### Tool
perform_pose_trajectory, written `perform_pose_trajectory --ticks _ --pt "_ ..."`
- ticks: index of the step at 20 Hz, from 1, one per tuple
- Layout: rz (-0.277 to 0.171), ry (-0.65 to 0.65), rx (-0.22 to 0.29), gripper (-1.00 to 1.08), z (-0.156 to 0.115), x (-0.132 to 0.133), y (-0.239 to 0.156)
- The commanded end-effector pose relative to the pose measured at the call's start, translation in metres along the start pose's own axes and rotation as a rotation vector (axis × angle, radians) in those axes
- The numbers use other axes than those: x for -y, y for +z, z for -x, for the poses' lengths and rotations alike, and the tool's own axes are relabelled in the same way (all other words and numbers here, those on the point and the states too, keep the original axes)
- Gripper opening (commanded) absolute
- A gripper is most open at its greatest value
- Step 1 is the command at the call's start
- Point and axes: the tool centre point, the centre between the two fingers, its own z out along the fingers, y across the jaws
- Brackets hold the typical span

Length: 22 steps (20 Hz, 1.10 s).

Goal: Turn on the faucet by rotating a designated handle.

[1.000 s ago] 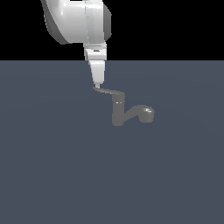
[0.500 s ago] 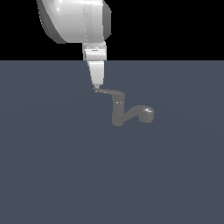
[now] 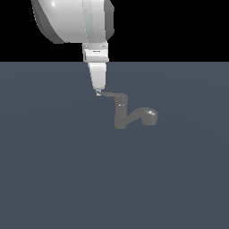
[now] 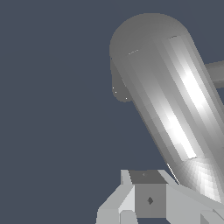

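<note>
The faucet (image 3: 120, 117) is a small dull grey tap standing on the dark floor, its curved spout ending in a round head (image 3: 150, 117) toward the exterior view's right. The handle (image 3: 112, 95) is a thin lever sticking out from the body's top toward the exterior view's left. My gripper (image 3: 98, 92) points straight down with its jaws together, its tip touching the handle's free end. In the wrist view the handle (image 4: 166, 100) fills the frame as a large grey bar just beyond the gripper (image 4: 148, 192). Nothing is held.
A flat dark grey-blue floor (image 3: 62, 179) stretches all around the faucet. The arm's white wrist and link (image 3: 74, 20) hang above the handle's end.
The arm's upper part has leaned a little toward the exterior view's left. The fingertip has stayed at the handle's end, and the faucet looks almost unchanged.
</note>
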Motion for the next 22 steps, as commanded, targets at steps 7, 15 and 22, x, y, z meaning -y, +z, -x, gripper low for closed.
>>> perform_pose_trajectory --ticks 7,15,22 --pt "0.004 0.001 0.0 -1.0 0.004 -0.025 0.0" --pt "0.0 -0.002 0.001 -1.0 -0.006 -0.04 -0.002" --pt "0.001 -0.001 0.001 -1.0 -0.021 -0.062 -0.001"
